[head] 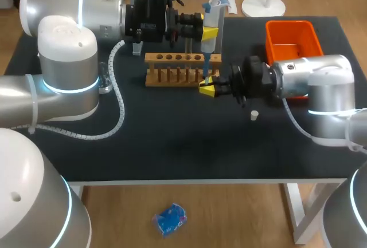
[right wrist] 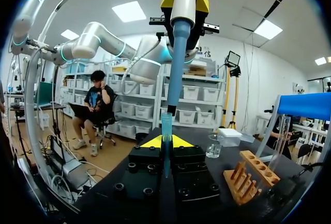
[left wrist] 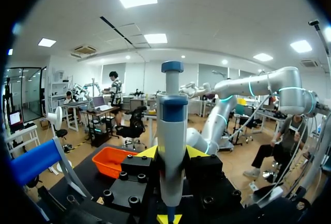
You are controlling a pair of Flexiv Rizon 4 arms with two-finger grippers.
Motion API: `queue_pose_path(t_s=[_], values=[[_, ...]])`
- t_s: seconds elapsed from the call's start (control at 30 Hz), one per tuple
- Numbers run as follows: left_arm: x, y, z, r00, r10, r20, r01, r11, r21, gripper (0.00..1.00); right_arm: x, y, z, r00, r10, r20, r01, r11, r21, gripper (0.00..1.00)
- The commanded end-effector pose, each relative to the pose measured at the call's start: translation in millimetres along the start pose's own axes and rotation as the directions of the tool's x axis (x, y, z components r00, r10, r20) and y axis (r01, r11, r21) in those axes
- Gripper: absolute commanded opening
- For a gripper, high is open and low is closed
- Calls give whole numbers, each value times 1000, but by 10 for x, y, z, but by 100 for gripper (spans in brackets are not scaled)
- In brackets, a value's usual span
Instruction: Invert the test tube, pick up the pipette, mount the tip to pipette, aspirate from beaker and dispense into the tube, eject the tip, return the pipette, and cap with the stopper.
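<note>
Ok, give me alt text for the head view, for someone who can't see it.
The left gripper holds the pipette upright above the pipette tip, which the right gripper holds at the right end of the wooden rack. A white stopper lies loose on the black table; an orange bin sits at the far right.

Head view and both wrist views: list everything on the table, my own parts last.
pipette: one, white and blue, upright above the pipette tip
pipette tip: one, blue, beside the rack
test tube: one, clear, in the rack
rack: one, wooden, table middle
bin: one, orange, right rear
stopper: one, white, near right arm
beaker: one, clear, rear left of rack
table: one, black
left gripper: yellow tips, holds pipette
right gripper: yellow tips, holds pipette tip
</note>
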State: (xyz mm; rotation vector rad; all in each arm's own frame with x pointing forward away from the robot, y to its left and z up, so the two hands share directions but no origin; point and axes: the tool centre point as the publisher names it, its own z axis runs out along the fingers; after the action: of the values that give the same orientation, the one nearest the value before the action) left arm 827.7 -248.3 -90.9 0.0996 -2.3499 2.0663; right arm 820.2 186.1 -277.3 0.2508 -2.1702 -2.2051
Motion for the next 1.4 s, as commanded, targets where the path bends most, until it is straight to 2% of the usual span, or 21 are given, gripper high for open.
queue_pose_path(t_s=[0.03,0.3,0.6,1.4], values=[[1,7,7,1000,1,1,-1,1000,4,0,-11,-36,22,1000,6,-10,-6,1000,8,0],[1,7,7,1000,1,1,-1,1000,4,0,17,-127,31,1000,28,-7,-28,1000,9,0],[1,7,7,1000,1,1,-1,1000,4,0,-62,-40,40,1000,4,-3,-4,1000,1,0],[1,7,7,1000,1,1,-1,1000,4,0,-26,-38,-2,1000,-12,10,12,1000,-4,0]])
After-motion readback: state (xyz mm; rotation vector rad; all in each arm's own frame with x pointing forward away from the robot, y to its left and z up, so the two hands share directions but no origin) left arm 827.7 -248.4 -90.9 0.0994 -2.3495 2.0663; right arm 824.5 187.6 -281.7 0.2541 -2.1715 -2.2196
